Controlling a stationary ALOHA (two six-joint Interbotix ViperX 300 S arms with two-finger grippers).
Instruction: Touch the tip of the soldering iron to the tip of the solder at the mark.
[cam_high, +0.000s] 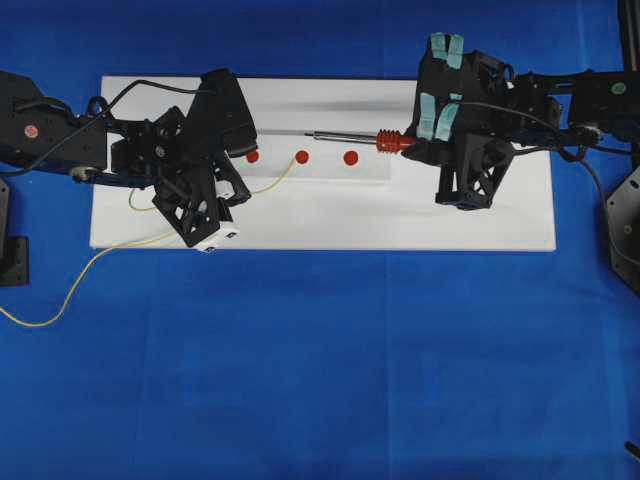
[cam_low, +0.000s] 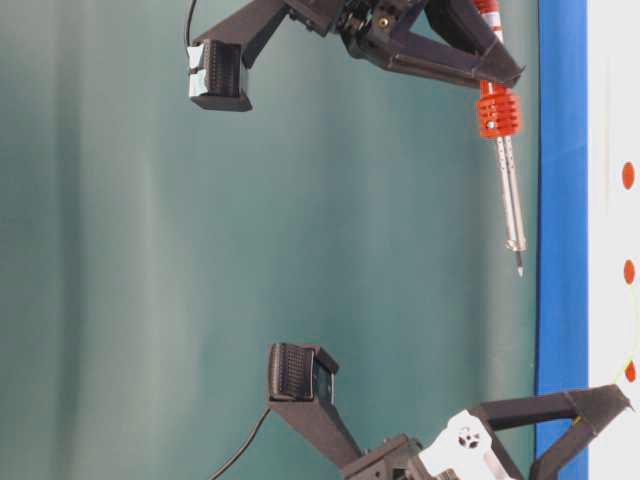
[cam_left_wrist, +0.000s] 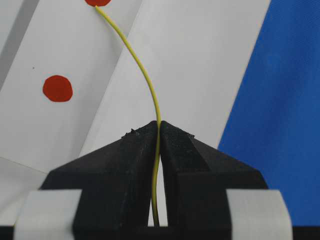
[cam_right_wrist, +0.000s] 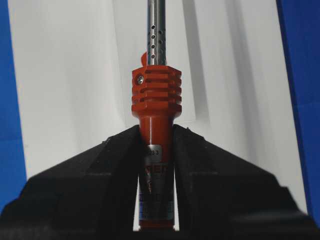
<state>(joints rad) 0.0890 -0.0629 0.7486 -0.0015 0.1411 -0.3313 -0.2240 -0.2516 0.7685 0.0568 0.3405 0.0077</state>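
Left fingers (cam_left_wrist: 159, 131) closed on the yellow solder (cam_left_wrist: 142, 70), its tip on a red dot (cam_left_wrist: 97, 2) on the white board (cam_high: 400, 215), right fingers (cam_right_wrist: 156, 135) gripping the soldering iron (cam_right_wrist: 156, 100) by its orange handle, shaft above the board, blue desk (cam_high: 320, 370) beneath.

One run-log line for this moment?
left hand: shut on solder | right hand: shut on soldering iron | tips: apart | solder end at red mark
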